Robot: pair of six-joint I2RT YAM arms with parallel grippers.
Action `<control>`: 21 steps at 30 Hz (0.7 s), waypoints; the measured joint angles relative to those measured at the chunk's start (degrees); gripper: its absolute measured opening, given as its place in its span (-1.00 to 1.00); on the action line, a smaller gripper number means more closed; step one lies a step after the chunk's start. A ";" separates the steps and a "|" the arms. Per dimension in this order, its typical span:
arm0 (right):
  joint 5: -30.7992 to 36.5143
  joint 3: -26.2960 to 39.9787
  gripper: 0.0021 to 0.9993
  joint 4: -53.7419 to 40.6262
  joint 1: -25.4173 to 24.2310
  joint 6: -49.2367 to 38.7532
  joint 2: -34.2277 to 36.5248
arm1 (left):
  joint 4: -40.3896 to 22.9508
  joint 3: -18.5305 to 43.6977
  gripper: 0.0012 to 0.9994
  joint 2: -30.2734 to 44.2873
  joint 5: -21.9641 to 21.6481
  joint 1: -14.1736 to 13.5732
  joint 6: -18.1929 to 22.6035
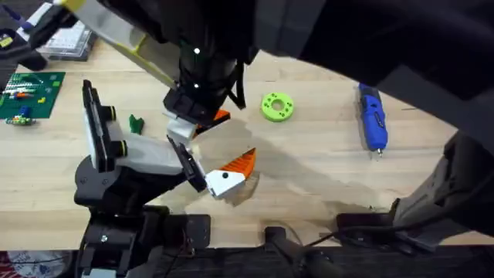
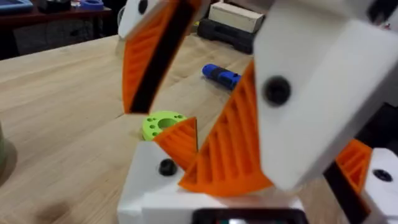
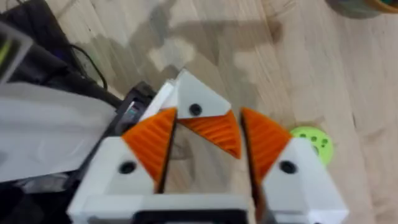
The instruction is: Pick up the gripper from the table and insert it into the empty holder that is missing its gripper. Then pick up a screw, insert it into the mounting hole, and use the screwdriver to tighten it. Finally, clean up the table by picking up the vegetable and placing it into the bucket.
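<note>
The loose gripper (image 1: 225, 177) sits right at the tip of the holder (image 1: 143, 158), at the holder's 3 o'clock end near the middle of the counter (image 1: 309, 177). It looks like it's seated in, or at least lined up with, the empty mount, though how deep it sits can't be told. The right gripper (image 1: 193, 123) hangs just off it at about 11 o'clock. Its fingers are spread wide and not clamped on anything, probably so it can nudge or steady the part. The right gripper (image 3: 207, 124) hovers above with its pads well apart, framing the loose gripper from overhead, likely to check alignment. The screwdriver (image 1: 372, 116) is parked out at 2 o'clock, clear of the arms, and the lime-green ring (image 1: 277, 106) lies between it and the action. The screw step doesn't look started yet.
</note>
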 joint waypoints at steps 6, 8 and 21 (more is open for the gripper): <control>1.47 0.18 0.98 -0.11 -0.53 -0.04 0.00 | 0.02 0.00 0.98 0.00 -0.09 0.02 -0.24; 1.62 0.20 0.99 -0.11 -0.55 -0.02 0.00 | 0.00 0.00 0.98 0.02 -0.13 0.00 -0.26; 1.75 0.22 0.99 -0.11 -0.55 -0.02 0.00 | 0.02 0.00 0.97 0.00 -0.15 0.02 -0.26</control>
